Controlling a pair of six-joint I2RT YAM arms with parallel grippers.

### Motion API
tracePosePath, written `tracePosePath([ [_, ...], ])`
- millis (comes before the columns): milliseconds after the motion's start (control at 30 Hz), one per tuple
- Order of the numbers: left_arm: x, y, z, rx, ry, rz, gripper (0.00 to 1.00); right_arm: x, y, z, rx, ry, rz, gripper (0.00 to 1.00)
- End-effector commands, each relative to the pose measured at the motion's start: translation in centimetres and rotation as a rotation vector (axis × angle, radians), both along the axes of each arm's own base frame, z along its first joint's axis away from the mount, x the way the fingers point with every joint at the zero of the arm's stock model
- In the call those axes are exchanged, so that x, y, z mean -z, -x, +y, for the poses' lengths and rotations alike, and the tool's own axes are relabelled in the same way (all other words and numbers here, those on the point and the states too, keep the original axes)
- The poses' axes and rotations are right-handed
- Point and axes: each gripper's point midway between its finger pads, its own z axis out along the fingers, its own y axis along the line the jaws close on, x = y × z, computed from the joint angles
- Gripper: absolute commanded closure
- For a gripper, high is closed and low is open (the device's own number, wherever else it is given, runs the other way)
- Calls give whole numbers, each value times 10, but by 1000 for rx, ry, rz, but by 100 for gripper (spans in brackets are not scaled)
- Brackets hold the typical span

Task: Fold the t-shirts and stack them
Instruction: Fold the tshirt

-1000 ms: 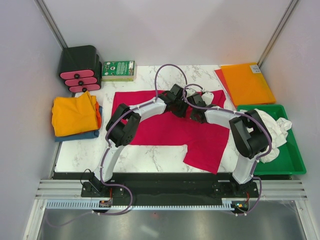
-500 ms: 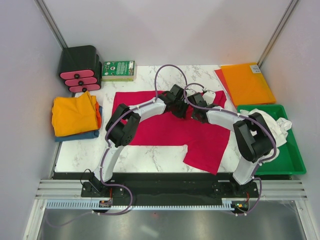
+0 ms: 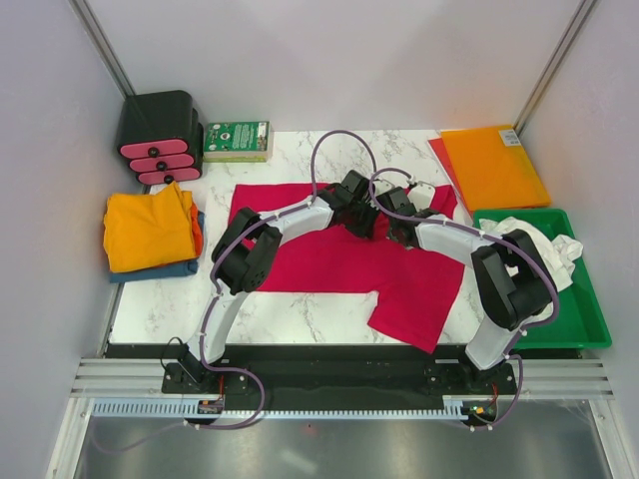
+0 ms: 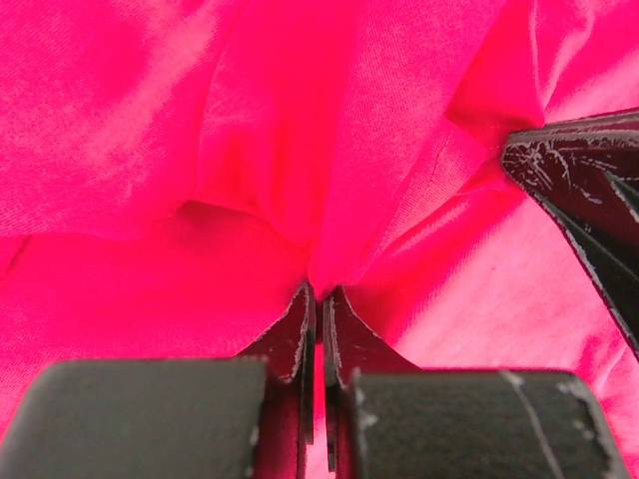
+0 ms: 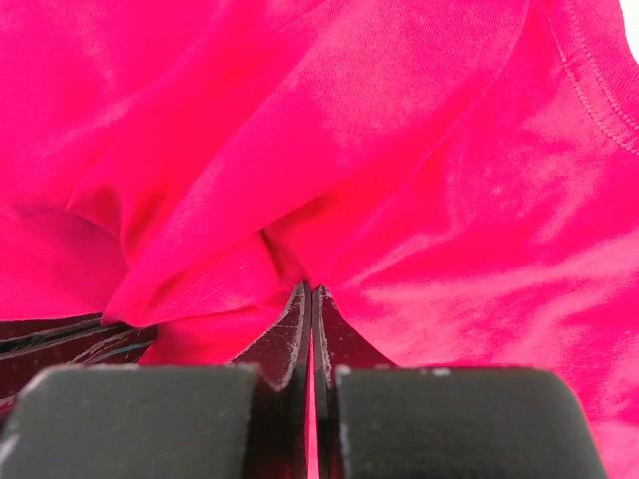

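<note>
The crimson-red t-shirt (image 3: 329,261) lies spread on the marble table, one part hanging toward the near edge at the right. My left gripper (image 3: 365,222) and right gripper (image 3: 396,232) meet over its upper middle. In the left wrist view the left gripper (image 4: 319,294) is shut on a fold of the red t-shirt (image 4: 150,130). In the right wrist view the right gripper (image 5: 308,291) is shut on red cloth (image 5: 449,180) too. A folded golden-yellow t-shirt (image 3: 148,228) lies on a blue one (image 3: 155,269) at the left. A white t-shirt (image 3: 544,261) lies crumpled in the green tray (image 3: 579,319).
A black chest with pink drawers (image 3: 160,138) and a thick green book (image 3: 238,141) stand at the back left. A flat orange plastic sheet (image 3: 492,165) lies at the back right. Frame posts rise at both back corners.
The right arm has shifted slightly right and up. The red cloth at the near right has shifted slightly. The left arm has hardly moved.
</note>
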Motion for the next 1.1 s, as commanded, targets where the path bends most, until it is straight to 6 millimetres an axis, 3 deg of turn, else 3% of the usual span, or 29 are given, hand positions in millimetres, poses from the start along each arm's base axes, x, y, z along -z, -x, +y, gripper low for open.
tracePosePath([
  [0, -10, 4, 7, 6, -13, -3, 98, -5, 5, -22, 39, 93, 1, 99],
  [133, -9, 4, 6, 4, -11, 3, 98, -6, 3, -21, 35, 93, 1, 92],
  [500, -7, 6, 7, 9, -13, 11, 98, 1, 1, -19, 33, 96, 17, 88],
  [700, -8, 6, 6, 9, -11, 8, 98, 2, 2, -21, 34, 107, 20, 99],
  [1067, -12, 6, 10, 0, -16, 3, 98, -8, 33, -61, 131, 192, 73, 100],
])
